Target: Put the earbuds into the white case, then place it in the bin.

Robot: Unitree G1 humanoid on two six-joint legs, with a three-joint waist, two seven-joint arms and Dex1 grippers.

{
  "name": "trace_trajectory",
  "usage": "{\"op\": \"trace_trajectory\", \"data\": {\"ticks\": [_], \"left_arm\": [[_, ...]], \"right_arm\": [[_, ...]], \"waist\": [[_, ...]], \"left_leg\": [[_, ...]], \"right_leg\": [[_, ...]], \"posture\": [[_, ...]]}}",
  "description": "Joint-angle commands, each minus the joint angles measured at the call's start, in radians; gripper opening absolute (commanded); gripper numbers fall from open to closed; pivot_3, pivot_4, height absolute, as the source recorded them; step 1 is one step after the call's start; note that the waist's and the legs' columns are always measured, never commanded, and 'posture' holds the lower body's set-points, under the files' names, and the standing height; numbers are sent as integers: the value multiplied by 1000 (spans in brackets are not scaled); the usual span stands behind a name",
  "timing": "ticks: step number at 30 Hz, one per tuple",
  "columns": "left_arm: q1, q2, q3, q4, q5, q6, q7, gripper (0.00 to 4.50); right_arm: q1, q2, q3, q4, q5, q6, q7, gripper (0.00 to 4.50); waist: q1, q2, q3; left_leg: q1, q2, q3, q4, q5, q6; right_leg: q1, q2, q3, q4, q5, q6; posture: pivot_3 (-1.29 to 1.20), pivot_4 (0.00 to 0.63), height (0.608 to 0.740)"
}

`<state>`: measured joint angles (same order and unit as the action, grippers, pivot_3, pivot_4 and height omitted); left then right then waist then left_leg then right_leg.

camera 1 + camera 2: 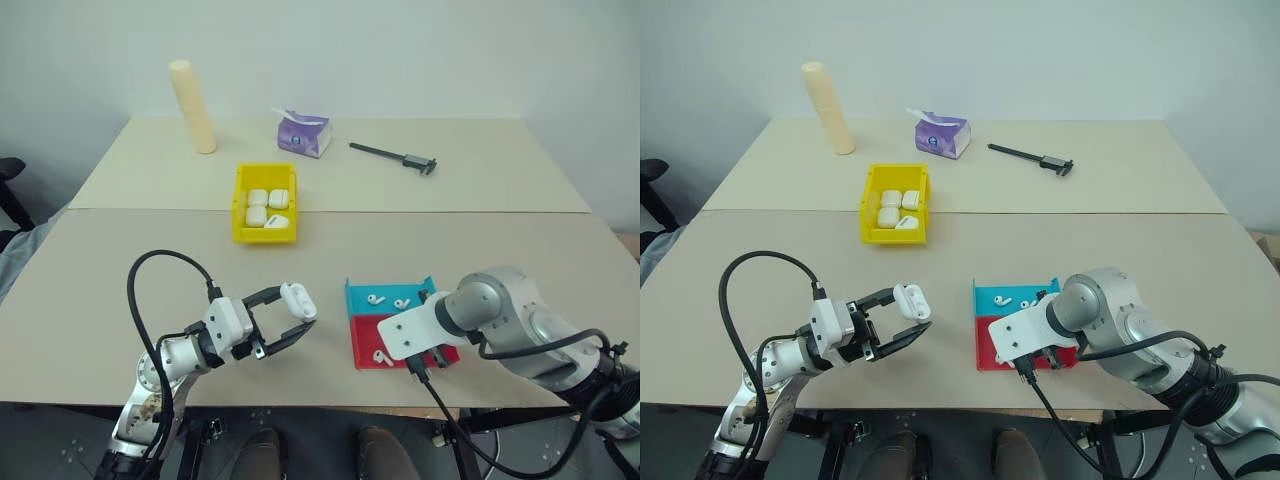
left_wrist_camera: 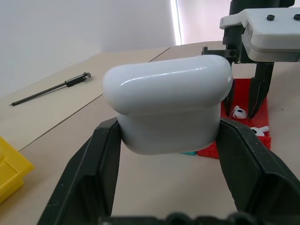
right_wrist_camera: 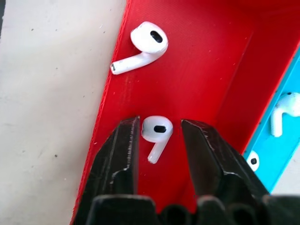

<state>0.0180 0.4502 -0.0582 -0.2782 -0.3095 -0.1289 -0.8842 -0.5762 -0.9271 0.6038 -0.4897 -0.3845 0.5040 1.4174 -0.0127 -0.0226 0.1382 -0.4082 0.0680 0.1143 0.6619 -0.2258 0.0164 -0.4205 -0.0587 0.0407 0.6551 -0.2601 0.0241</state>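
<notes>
Head view: left claw (image 1: 283, 318) clenched on white case (image 1: 299, 299), lifted off table | Left wrist view: right claw (image 2: 243, 101) over red tray (image 2: 243, 136) | Right wrist view: fingers (image 3: 123, 154) straddle earbud (image 3: 157, 132), not yet pinching; stem runs along them.

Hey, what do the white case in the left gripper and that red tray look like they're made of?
The white case looks like glossy hard plastic: smooth, with bright highlights along its rounded top. The red tray looks like matte plastic, perhaps 3D-printed, since fine parallel lines run across its floor. The earbuds in it shine like the case.
</notes>
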Motion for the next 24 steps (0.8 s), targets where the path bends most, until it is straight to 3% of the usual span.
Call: {"op": "trace_trajectory", "data": {"ticks": [1, 15, 20, 24], "left_arm": [[5, 11, 1, -42, -3, -9, 7, 2767], [7, 14, -8, -41, 9, -16, 19, 2767], [8, 14, -10, -39, 12, -20, 18, 2767], [13, 16, -10, -44, 9, -17, 18, 2767]], "right_arm": [[0, 0, -13, -6, -19, -14, 2, 1822], [18, -6, -15, -4, -42, -46, 11, 1822], [27, -4, -17, -4, -48, -54, 10, 665], [31, -3, -17, -4, -56, -54, 6, 665]], "waist": [[0, 0, 0], [0, 0, 0], [0, 0, 0], [0, 0, 0]], "left_leg": [[0, 0, 0, 0, 0, 0], [0, 0, 0, 0, 0, 0], [1, 0, 0, 0, 0, 0], [1, 0, 0, 0, 0, 0]], "right_leg": [[0, 0, 0, 0, 0, 0], [0, 0, 0, 0, 0, 0], [1, 0, 0, 0, 0, 0], [1, 0, 0, 0, 0, 0]], "posture": [[0, 150, 740], [0, 150, 740], [0, 150, 740], [0, 150, 740]]}}
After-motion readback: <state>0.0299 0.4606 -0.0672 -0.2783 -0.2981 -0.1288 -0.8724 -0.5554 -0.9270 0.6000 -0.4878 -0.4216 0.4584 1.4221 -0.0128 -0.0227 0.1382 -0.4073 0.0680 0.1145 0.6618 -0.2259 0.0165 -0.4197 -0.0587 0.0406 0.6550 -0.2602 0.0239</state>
